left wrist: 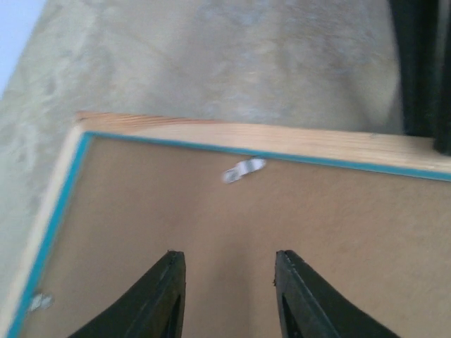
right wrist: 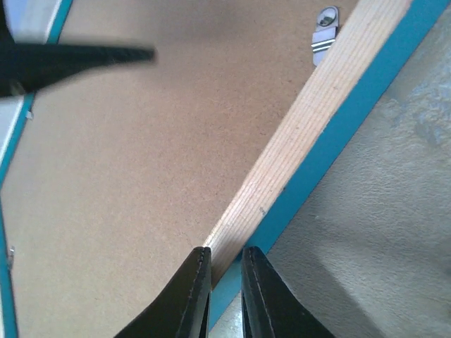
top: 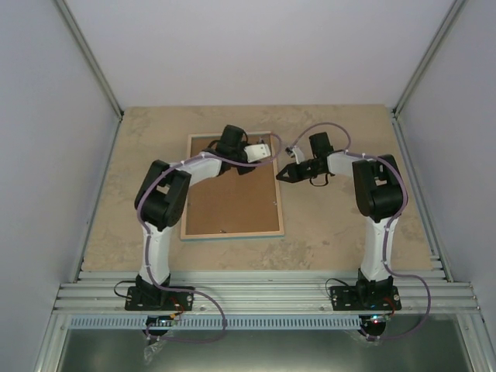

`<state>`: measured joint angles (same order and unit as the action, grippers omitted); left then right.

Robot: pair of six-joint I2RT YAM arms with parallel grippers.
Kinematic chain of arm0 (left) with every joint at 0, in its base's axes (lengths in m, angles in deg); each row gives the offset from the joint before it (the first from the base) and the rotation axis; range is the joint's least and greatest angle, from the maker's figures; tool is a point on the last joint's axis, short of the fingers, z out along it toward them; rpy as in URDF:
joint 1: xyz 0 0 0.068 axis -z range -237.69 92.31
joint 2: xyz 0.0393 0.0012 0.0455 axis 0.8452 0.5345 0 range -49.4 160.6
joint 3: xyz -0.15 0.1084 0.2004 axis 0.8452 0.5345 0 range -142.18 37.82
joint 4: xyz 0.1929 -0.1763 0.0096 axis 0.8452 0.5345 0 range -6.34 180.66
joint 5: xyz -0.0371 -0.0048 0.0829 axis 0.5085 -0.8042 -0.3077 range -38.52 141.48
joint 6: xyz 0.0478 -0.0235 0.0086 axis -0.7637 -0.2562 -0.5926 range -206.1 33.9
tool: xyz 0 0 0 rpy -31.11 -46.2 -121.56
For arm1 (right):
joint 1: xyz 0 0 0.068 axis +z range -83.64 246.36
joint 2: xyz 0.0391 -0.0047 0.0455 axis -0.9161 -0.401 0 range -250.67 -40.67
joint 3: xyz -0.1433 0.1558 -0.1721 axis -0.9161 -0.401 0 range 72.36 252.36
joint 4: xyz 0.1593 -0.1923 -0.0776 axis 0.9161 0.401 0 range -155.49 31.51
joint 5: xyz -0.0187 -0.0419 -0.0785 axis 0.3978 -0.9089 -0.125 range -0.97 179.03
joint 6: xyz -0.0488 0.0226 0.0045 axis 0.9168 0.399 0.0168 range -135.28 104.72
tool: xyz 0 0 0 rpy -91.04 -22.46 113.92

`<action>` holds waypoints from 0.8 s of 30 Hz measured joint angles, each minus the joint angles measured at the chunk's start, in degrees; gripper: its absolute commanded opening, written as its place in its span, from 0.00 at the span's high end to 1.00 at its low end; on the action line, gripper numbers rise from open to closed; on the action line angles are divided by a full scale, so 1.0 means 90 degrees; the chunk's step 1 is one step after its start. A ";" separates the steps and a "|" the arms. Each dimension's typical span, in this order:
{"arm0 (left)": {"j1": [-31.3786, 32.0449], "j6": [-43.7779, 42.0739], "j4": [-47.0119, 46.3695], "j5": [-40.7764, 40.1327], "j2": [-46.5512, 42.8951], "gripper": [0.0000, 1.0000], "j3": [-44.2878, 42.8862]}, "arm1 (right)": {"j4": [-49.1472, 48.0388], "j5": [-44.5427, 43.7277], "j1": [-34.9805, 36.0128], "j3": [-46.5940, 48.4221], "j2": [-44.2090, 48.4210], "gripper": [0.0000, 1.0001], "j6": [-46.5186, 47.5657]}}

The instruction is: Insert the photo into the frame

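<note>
The frame (top: 232, 233) lies face down on the table, its pale wooden back rails and turquoise edge showing. A brown backing panel (top: 225, 203) fills it. The photo is hidden. My left gripper (top: 262, 155) is open and empty over the backing near the frame's far right corner; in the left wrist view (left wrist: 229, 264) its fingers straddle bare backing (left wrist: 232, 218). My right gripper (top: 282, 173) is at the frame's right rail. In the right wrist view (right wrist: 225, 257) its fingers are nearly together with the wooden rail (right wrist: 303, 134) running between them.
Small metal clips sit on the frame's inner edge (left wrist: 244, 170) (right wrist: 325, 26). The left gripper's finger (right wrist: 77, 56) shows in the right wrist view. The beige table (top: 341, 225) extends to the right, with cell walls at the back and sides.
</note>
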<state>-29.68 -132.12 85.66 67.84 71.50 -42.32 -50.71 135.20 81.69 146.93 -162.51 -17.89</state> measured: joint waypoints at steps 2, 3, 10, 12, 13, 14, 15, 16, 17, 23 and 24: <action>-0.0182 0.0007 0.0044 0.0087 -0.0163 0.55 0.0005 | 0.0134 -0.0170 0.0027 0.0039 0.0056 0.79 0.0265; -0.0270 0.0063 0.0051 0.0104 -0.0238 0.54 0.0000 | 0.0245 -0.0301 0.0044 0.0092 0.0078 0.72 0.0398; -0.0801 0.1076 0.0070 -0.0163 -0.0636 0.42 -0.0039 | 0.1241 -0.1365 0.0107 0.0918 0.0073 0.42 0.0483; -0.0860 0.1406 0.0029 -0.0384 -0.0845 0.37 0.0032 | 0.1370 -0.1523 0.0136 0.1304 0.0012 0.42 0.0287; -0.0869 0.1566 0.0010 -0.0500 -0.0967 0.34 0.0087 | 0.1379 -0.1583 0.0180 0.1455 -0.0027 0.43 0.0202; -0.0874 0.1741 -0.0019 -0.0624 -0.1093 0.31 0.0141 | 0.1365 -0.1659 0.0243 0.1571 -0.0066 0.43 0.0124; -0.0891 0.1938 -0.0068 -0.0746 -0.1207 0.27 0.0182 | 0.1353 -0.1729 0.0316 0.1632 -0.0097 0.44 0.0051; -0.0899 0.2137 -0.0117 -0.0877 -0.1316 0.22 0.0216 | 0.1338 -0.1807 0.0401 0.1644 -0.0134 0.46 -0.0010; -0.0911 0.2276 -0.0153 -0.0996 -0.1406 0.17 0.0243 | 0.1343 -0.1880 0.0469 0.1644 -0.0172 0.47 -0.0051; -0.1110 0.3235 -0.0488 -0.1870 -0.1965 0.01 0.0556 | 0.1212 -0.2429 0.0731 0.1666 -0.0464 0.69 0.0017; -0.1146 0.3388 -0.0537 -0.2025 -0.2064 0.01 0.0639 | 0.1234 -0.2448 0.0738 0.1702 -0.0488 0.73 0.0078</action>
<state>-40.00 -101.63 80.83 49.61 52.92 -36.57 -39.60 113.17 88.34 162.25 -166.91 -17.20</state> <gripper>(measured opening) 0.991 0.364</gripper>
